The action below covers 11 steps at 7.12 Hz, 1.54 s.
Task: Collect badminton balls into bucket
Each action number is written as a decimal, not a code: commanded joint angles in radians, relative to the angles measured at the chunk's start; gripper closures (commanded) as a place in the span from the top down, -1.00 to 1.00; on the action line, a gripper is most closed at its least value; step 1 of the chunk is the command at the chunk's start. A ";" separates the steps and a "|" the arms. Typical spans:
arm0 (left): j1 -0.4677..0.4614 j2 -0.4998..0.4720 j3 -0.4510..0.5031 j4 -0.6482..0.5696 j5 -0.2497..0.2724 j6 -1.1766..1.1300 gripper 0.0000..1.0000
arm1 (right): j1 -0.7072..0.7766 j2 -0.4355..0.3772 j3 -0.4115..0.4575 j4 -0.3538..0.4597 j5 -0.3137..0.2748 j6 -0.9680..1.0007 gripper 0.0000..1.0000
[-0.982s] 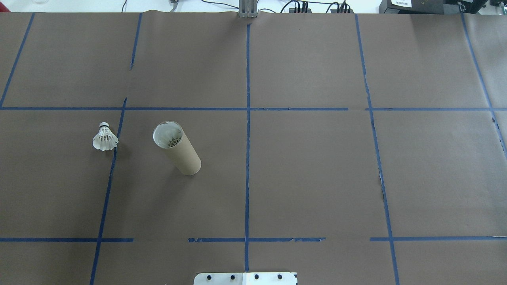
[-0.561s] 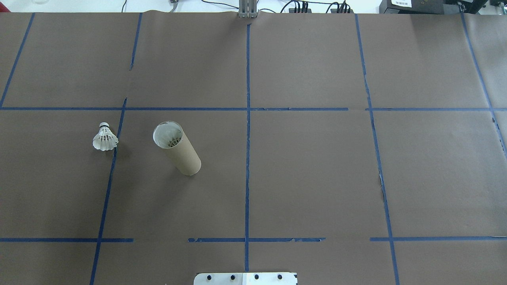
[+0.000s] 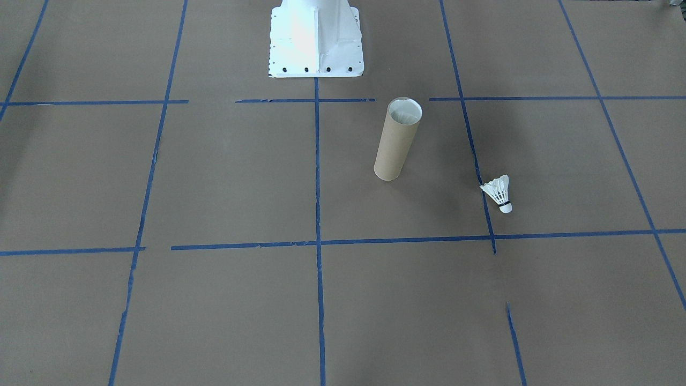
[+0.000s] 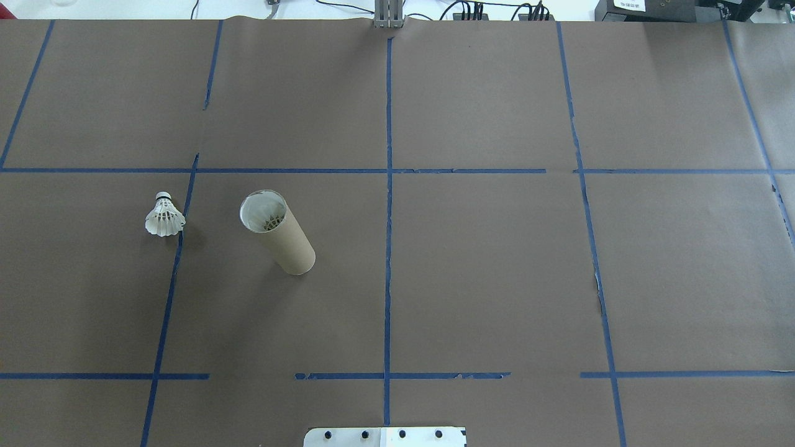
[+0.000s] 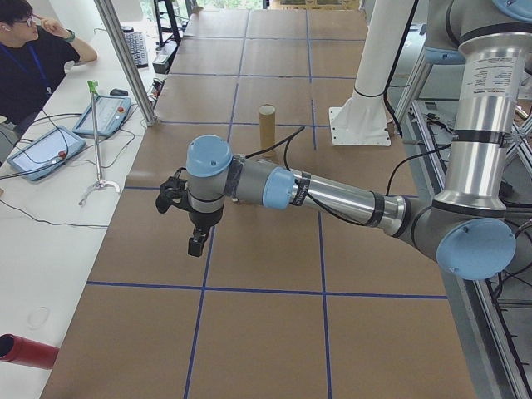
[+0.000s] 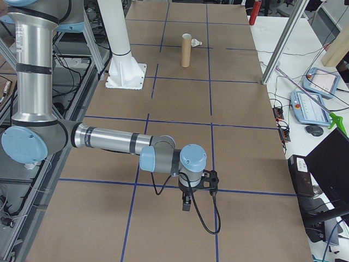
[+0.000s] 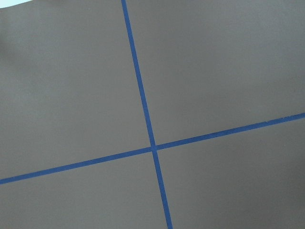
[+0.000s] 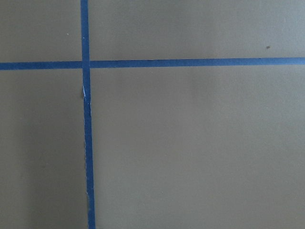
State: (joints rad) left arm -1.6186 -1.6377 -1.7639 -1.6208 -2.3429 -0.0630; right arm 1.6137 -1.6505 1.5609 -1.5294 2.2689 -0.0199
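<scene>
Overhead exterior shows the tube [image 4: 277, 232] standing upright on the brown paper-covered table [image 4: 497, 279], left of the centre tape line, its open mouth up. White feathers of a shuttlecock show inside the mouth. A second shuttlecock [image 4: 164, 217] lies on the paper to the tube's left, apart from it and just beside a blue tape line [image 4: 171, 279], cork tip pointing away from the robot.

From the front-facing view the tube [image 3: 396, 140] stands near the white robot base [image 3: 315, 40], and the loose shuttlecock [image 3: 498, 193] lies on its side further toward the camera, its tip on the paper.

Neither arm shows in the overhead or front-facing views. In the exterior left view the left arm [image 5: 332, 195] reaches out low over the table's near end, its gripper [image 5: 196, 243] pointing down above the paper, well apart from the tube [image 5: 267, 125]. In the exterior right view the right arm [image 6: 114, 142] does the same at the other end, its gripper [image 6: 186, 205] hanging over a tape line, far from the tube [image 6: 186, 50]. Whether either claw is apart or together I cannot tell; they show only in these side views, small and dark.

Both wrist cameras see only brown paper and crossing blue tape.

A person [image 5: 33, 62] sits at a white side desk with tablets.
</scene>
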 commanded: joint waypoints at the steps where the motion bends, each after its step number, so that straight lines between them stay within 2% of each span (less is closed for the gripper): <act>1: 0.067 0.062 0.007 -0.300 -0.006 -0.373 1.00 | 0.000 0.001 0.001 0.000 0.001 0.000 1.00; 2: 0.163 0.087 0.012 -0.441 0.010 -0.540 1.00 | 0.000 0.001 0.001 0.000 0.001 0.000 1.00; 3: 0.228 0.105 0.012 -0.534 0.022 -0.666 1.00 | 0.000 0.001 0.001 0.000 0.000 0.000 1.00; 4: 0.305 0.120 0.012 -0.642 0.064 -0.869 1.00 | 0.000 0.001 -0.001 0.000 0.001 0.000 1.00; 5: 0.398 0.145 0.012 -0.794 0.135 -1.096 1.00 | 0.000 0.001 0.001 0.000 0.000 0.000 1.00; 6: 0.467 0.154 0.000 -0.854 0.186 -1.270 1.00 | 0.000 0.001 0.001 0.000 0.000 0.000 1.00; 8: 0.679 0.156 -0.080 -0.860 0.388 -1.655 1.00 | 0.000 0.000 0.001 0.000 0.000 0.000 1.00; 10: 0.829 0.171 -0.124 -0.809 0.532 -1.959 1.00 | 0.000 0.001 0.001 0.000 0.000 0.000 1.00; 11: 0.870 0.170 -0.152 -0.747 0.568 -2.070 1.00 | 0.000 0.001 0.001 0.000 0.000 0.000 1.00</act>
State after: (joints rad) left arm -0.8167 -1.4693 -1.8848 -2.4290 -1.8388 -1.9744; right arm 1.6137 -1.6496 1.5616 -1.5294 2.2692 -0.0200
